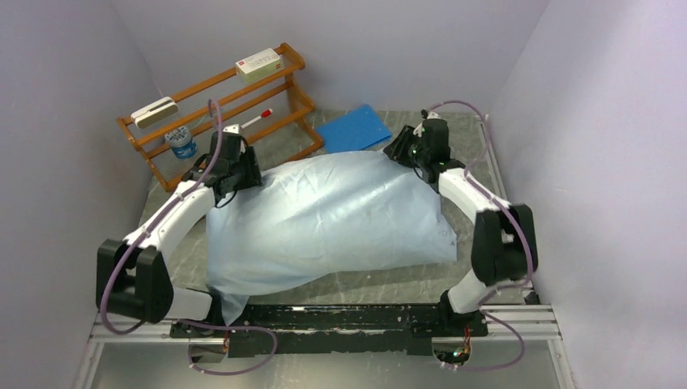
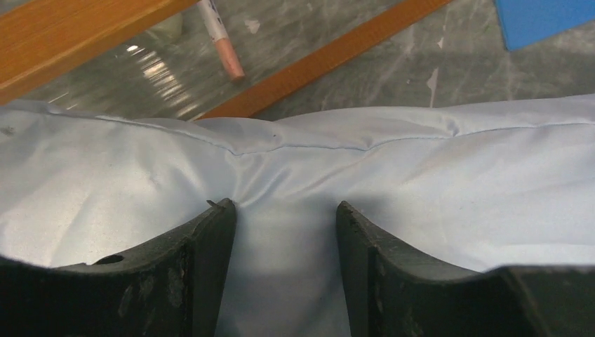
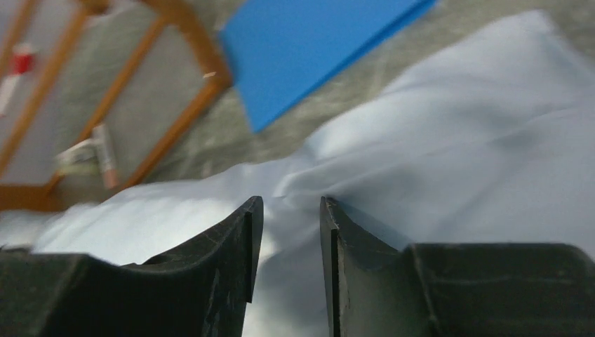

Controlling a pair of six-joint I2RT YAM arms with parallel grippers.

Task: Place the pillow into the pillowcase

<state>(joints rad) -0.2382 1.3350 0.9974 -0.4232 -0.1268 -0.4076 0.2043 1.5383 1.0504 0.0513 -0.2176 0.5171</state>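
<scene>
The pillowcase [image 1: 332,223] is laid across the middle of the desk [image 1: 381,285] and is filled out plump. The pillow is wholly covered and cannot be seen. At the far left corner the cloth is between the parted fingers of the left gripper [image 2: 284,207]. At the far right corner cloth is seen between the slightly parted fingers of the right gripper [image 3: 288,203], but whether it is gripped cannot be told from the blurred view. Behind, a blue sheet [image 1: 354,128] and a wooden rack [image 1: 219,97] are placed.
</scene>
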